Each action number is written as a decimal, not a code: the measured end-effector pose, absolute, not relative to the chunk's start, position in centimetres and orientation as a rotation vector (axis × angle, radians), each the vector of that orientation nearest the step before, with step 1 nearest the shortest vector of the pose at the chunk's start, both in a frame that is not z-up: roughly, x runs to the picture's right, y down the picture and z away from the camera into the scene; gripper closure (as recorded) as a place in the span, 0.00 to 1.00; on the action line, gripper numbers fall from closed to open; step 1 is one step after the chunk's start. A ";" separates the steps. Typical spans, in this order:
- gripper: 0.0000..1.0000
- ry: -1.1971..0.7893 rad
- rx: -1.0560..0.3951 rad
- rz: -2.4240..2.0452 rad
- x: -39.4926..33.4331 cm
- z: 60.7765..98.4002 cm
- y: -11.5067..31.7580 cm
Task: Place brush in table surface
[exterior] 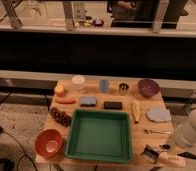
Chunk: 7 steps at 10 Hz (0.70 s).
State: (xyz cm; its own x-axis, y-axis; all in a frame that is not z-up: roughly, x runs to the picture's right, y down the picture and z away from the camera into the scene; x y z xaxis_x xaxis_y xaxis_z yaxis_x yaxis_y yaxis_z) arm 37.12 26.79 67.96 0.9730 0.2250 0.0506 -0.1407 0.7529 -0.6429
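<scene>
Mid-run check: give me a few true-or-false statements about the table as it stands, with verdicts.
1. The orange bowl sits left of the green tray. True.
2. The gripper is over the purple bowl. False: it is at the front right corner of the table surface, by the brush.
3. The banana lies inside the tray. False: it lies on the table, right of the tray.
4. The grapes lie left of the tray. True.

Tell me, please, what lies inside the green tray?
The green tray shows only its bare floor; nothing covers it. The gripper is outside, beside the brush at the table surface's front right corner.
</scene>
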 end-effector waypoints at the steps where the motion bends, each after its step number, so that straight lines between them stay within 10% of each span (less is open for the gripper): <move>1: 1.00 -0.138 -0.670 0.200 37.2 67.0 26.1; 7: 1.00 -0.216 -0.548 0.183 37.2 60.8 23.6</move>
State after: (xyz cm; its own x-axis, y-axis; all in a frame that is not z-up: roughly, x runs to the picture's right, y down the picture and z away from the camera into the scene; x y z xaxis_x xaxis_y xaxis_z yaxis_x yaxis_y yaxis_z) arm 37.19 23.60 60.76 0.9611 0.2292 0.1538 -0.1146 0.8383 -0.5331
